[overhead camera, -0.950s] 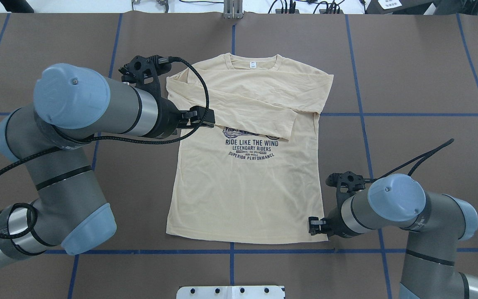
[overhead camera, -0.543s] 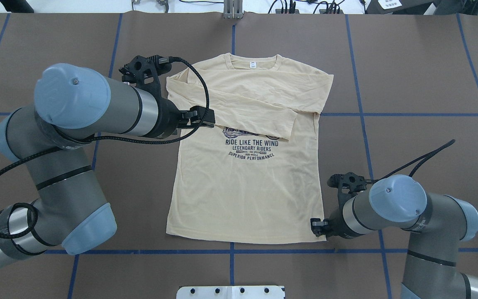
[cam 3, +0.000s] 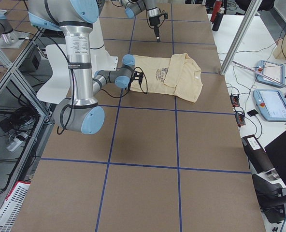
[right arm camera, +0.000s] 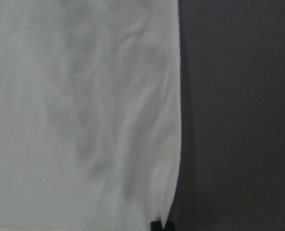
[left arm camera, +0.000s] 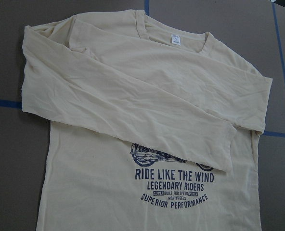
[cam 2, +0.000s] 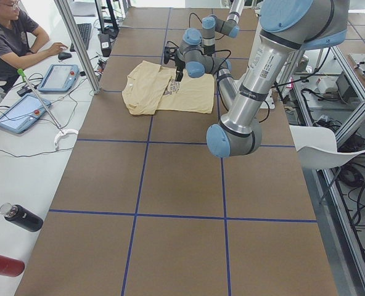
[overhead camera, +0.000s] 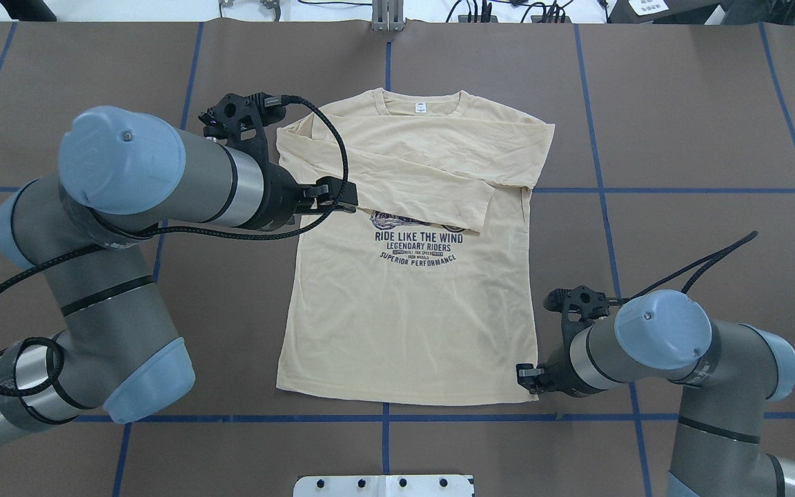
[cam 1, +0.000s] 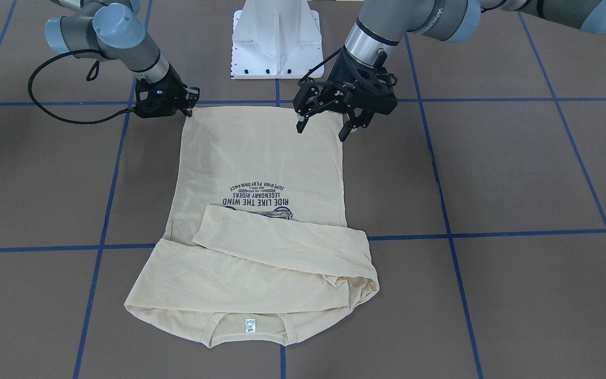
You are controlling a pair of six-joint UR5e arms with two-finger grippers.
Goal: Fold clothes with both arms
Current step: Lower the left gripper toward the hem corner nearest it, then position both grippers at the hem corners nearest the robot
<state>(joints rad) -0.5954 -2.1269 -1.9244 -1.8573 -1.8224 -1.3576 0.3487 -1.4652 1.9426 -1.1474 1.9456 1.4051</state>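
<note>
The cream-yellow shirt [overhead camera: 404, 310] lies flat and face up on the brown table, with both sleeves folded across the chest and the navy print partly covered [left arm camera: 174, 175]. My left gripper [cam 1: 321, 132] hangs open well above the shirt's left side [overhead camera: 344, 196], holding nothing. My right gripper [overhead camera: 523, 375] is down at the table on the shirt's near right hem corner [cam 1: 190, 103]. In the right wrist view its fingertips [right arm camera: 157, 226] sit together at the cloth's edge [right arm camera: 84, 120], so it looks shut on the hem.
The white pedestal base [cam 1: 276, 42] stands at the table's near edge, just behind the hem. Blue tape lines [overhead camera: 597, 190] grid the table. A person [cam 2: 10, 31] sits at a side desk with tablets, and bottles [cam 2: 22, 219] lie there.
The right gripper has closed at the hem corner. The left arm has barely moved.
</note>
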